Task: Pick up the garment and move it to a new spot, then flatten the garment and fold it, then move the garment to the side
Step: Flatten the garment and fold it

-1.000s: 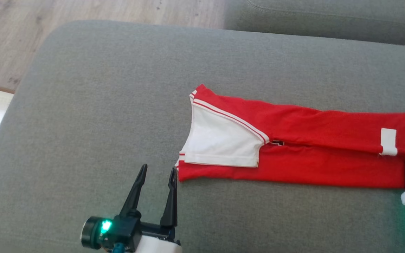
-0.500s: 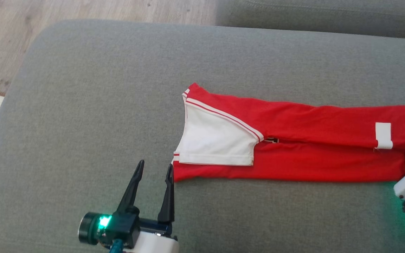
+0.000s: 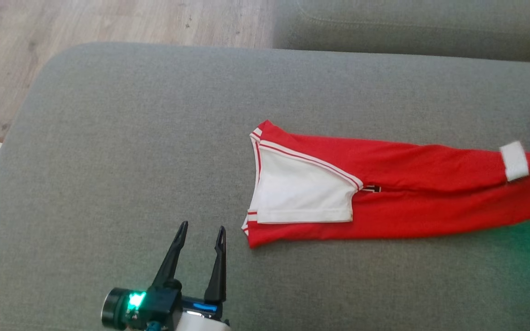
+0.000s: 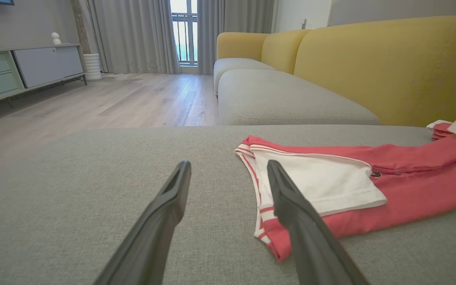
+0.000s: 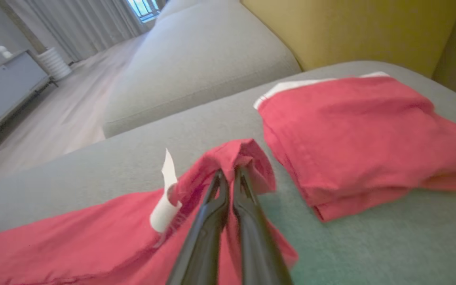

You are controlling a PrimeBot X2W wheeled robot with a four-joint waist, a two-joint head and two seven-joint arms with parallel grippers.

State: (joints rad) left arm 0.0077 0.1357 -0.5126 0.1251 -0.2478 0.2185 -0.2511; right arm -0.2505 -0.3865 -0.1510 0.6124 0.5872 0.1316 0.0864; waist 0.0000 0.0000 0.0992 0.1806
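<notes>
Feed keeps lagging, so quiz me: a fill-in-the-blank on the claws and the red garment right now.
1. The right claw is ____ on one end of the long red-and-white fabric garment.
2. The left claw stands ____, apart from the garment.
3. The garment lies on a ____ fabric sofa cushion.
4. A second red fabric garment lies ____ near the right claw.
Missing: shut; open; grey; folded.

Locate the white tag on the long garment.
The white tag sits near the head view's right edge, on the raised end of the garment, beside the shut right gripper.
</notes>
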